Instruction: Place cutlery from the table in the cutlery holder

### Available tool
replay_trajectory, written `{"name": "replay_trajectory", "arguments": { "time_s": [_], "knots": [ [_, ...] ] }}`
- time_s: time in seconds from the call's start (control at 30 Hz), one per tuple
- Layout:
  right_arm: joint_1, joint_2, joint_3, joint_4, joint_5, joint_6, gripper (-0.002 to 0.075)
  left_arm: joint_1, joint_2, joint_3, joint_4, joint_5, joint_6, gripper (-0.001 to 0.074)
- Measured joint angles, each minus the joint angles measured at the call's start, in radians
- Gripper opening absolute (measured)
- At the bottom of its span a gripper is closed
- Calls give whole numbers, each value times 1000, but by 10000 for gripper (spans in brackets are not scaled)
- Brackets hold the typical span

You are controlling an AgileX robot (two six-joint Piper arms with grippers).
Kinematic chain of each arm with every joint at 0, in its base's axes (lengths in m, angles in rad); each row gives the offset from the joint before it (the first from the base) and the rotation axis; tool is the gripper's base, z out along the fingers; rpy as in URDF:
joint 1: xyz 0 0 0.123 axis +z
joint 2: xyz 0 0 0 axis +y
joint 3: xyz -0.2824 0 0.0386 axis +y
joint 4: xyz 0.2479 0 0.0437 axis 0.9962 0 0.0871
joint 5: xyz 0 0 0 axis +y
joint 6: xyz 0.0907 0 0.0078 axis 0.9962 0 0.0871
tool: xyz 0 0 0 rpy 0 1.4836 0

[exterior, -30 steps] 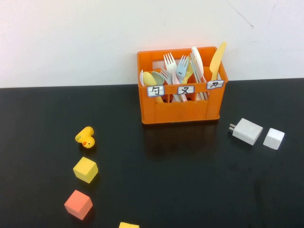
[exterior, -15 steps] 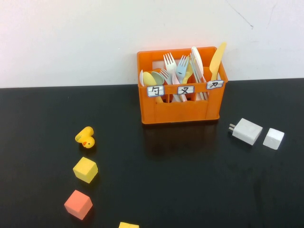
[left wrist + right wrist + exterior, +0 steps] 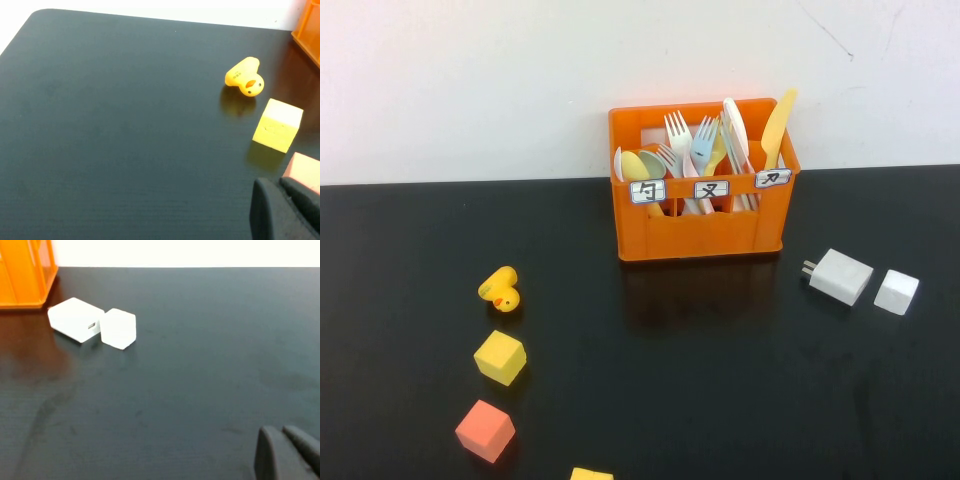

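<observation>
The orange cutlery holder [image 3: 700, 215] stands at the back of the black table [image 3: 720, 380], near the wall. The pale yellow knife [image 3: 777, 128] stands upright in its right compartment. The pale mint-green spoon [image 3: 652, 163] stands in its left compartment, and white and blue forks fill the middle. No cutlery lies on the table. My left gripper [image 3: 277, 186] is shut and empty, low over the table beside a red-orange cube [image 3: 305, 172]. My right gripper [image 3: 280, 432] is shut and empty over bare table. Neither gripper shows in the high view.
A yellow duck [image 3: 500, 290], a yellow cube [image 3: 500, 357] and the red-orange cube [image 3: 485, 430] lie at the left front. A white charger [image 3: 840, 276] and a white cube [image 3: 896, 292] lie right of the crate. A second yellow block [image 3: 590, 474] peeks in at the front edge.
</observation>
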Motion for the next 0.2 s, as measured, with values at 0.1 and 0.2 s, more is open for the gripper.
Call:
{"name": "replay_trajectory", "arguments": {
  "time_s": [0.1,0.2],
  "knots": [
    [0,0,0,0,2,0,-2,0,0,0,0,0,0,-1],
    [0,0,0,0,4,0,-2,0,0,0,0,0,0,-1]
  ]
}}
